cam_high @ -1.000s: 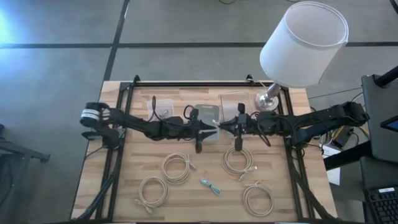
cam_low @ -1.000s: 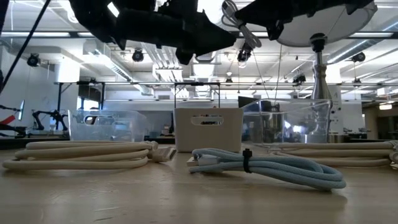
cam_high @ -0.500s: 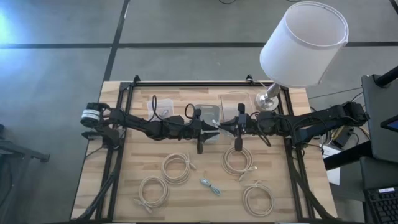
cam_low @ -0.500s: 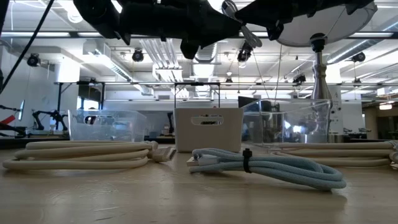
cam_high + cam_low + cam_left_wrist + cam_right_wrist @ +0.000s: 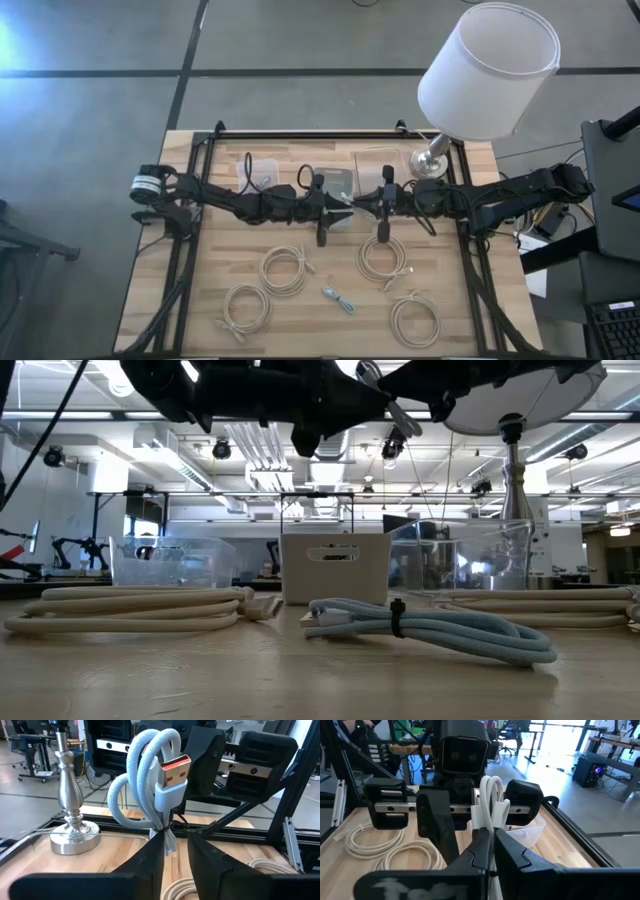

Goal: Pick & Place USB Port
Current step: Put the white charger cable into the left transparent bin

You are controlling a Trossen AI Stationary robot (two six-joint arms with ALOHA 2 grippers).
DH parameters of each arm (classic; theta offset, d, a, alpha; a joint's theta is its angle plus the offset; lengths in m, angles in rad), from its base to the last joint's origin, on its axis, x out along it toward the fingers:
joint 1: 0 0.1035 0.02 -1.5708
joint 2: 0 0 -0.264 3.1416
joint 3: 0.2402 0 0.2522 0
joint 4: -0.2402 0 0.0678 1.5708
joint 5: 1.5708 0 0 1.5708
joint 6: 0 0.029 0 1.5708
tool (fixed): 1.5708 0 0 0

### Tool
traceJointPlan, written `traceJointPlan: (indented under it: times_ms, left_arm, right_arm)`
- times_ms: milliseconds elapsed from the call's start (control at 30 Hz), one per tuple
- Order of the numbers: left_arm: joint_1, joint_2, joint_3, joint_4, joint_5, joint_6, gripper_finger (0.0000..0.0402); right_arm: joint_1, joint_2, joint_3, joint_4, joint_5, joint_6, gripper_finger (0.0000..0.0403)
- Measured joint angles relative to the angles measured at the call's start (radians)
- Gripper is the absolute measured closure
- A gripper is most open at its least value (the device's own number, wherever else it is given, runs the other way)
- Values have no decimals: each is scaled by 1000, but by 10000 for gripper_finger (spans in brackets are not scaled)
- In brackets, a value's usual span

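Two dark arms are meeting high over the middle of the counter [image 5: 160, 290], tip to tip. The right claw [image 5: 492, 837] is squeezing shut on the held USB cable [image 5: 490, 800], a pale blue bundle tied into loops. The bundle is sticking up out of the claw, and its flat plug with the orange inside is pointing up.

The left claw [image 5: 175, 837] is facing the right one, very close. Its two fingers [image 5: 150, 862] are standing a little apart, and the loose tail of the bundle is hanging between them. I cannot tell if they are touching it. So the held USB cable is up in the air between both claws, over the front edge of the white box [image 5: 335, 180].

Down on the counter, a second blue cable [image 5: 338, 298] is lying near the front. Four cream cable coils are lying around it, such as the one at [image 5: 283, 270]. Two clear bins are sitting at the back, one [image 5: 262, 170] to the left of the white box and one [image 5: 375, 163] to its right. A lamp [image 5: 488, 70] with a big white shade is standing at the back right corner.
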Motion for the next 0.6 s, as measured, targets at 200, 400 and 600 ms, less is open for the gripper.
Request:
traceJointPlan:
  times_ms: [200,400,600]
  left_arm:
    - [5,0,0,-18,-3,0,241]
    - [8,0,8,-4,-21,1,192]
    - [8,0,20,-3,-35,-1,188]
  right_arm:
    - [0,0,0,-2,-1,0,390]
    - [0,0,0,-2,-1,1,390]
    - [0,0,0,41,-1,-23,390]
